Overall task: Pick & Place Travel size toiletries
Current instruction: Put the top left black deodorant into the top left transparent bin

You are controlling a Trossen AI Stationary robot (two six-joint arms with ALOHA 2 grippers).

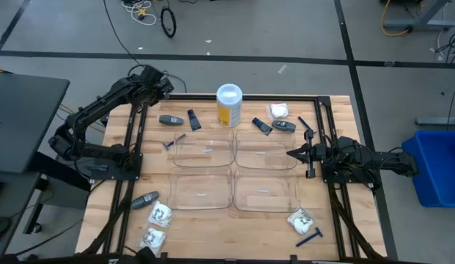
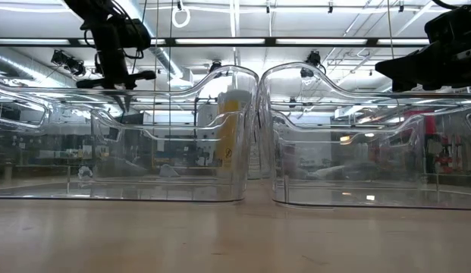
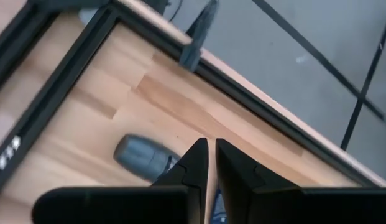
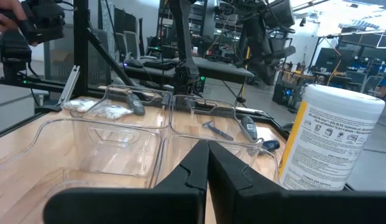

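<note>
Your left gripper [image 3: 211,158] hovers over the far left corner of the tabletop [image 1: 212,220], jaws nearly closed with only a narrow slit between them, holding nothing. A grey oval stick [image 3: 143,157] lies on the wood just below and beside the jaw tips, untouched. Your right gripper [image 1: 291,154] waits at the right edge of the clear trays [image 1: 205,192], jaws shut and empty, pointing across them, with the yellow canister [image 1: 228,106] off to the far side.

All four trays appear empty. The toiletries lie well apart from both jaws' reach at once: a dark blue tube [image 1: 194,119] and a blue razor [image 1: 173,141] close to the left jaws; another stick [image 1: 283,126] and a white packet [image 1: 279,111] off to the far side of the right jaws; further packets [image 1: 161,214], a stick [image 1: 144,199] and a razor [image 1: 310,237] at the near corners.

Likely hazards, as judged: descending with the left jaws this narrow would press on the stick and skid it rather than straddle it; the dark frame rail [image 3: 50,93] beside the jaws could be struck.
</note>
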